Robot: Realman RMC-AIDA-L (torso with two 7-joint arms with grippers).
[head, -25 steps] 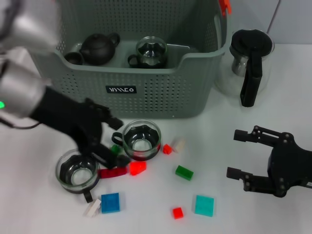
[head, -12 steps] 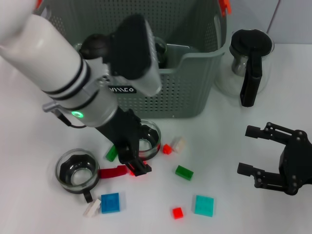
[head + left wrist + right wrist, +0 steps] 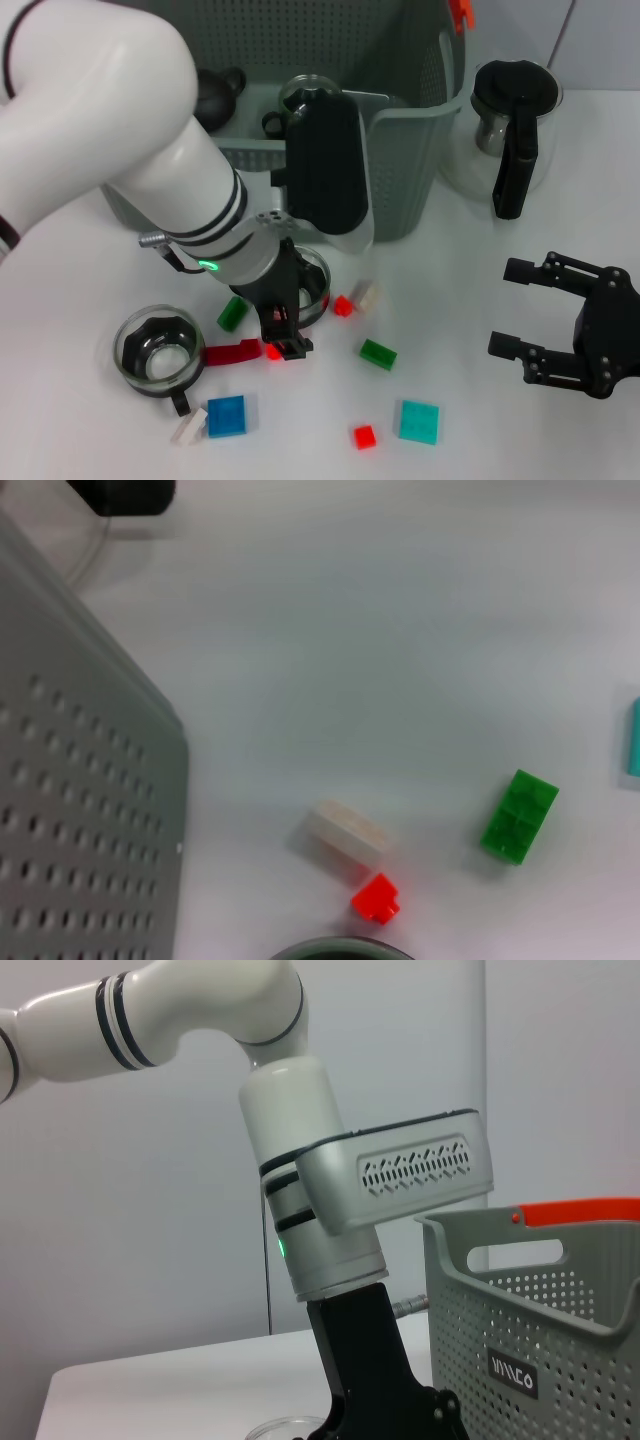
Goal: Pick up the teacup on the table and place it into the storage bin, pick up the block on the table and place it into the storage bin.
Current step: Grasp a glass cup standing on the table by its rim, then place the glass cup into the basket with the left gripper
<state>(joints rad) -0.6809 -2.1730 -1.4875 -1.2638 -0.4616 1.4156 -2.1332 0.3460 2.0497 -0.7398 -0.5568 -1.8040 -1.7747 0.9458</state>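
On the white table [image 3: 480,440] my left gripper [image 3: 282,338] points down right over a bright red block [image 3: 272,351]; its black body also shows in the right wrist view [image 3: 375,1380]. One glass teacup [image 3: 158,350] stands left of it. A second teacup [image 3: 312,285] is half hidden behind the gripper. The grey-green storage bin [image 3: 420,150] stands behind, partly covered by my left arm, with a dark teapot [image 3: 215,92] and a glass cup [image 3: 305,92] inside. My right gripper [image 3: 520,312] is open and empty at the right.
Loose blocks lie around: green [image 3: 232,313], dark red [image 3: 232,352], small red [image 3: 342,306], white [image 3: 366,295], green [image 3: 378,354], teal [image 3: 419,421], blue [image 3: 226,415]. A glass jug with black handle [image 3: 515,130] stands right of the bin. The left wrist view shows the bin wall [image 3: 90,810].
My left arm swung from the left cup to the red block a second ago, then its upper part shifted right over the bin. The right gripper moved slightly right.
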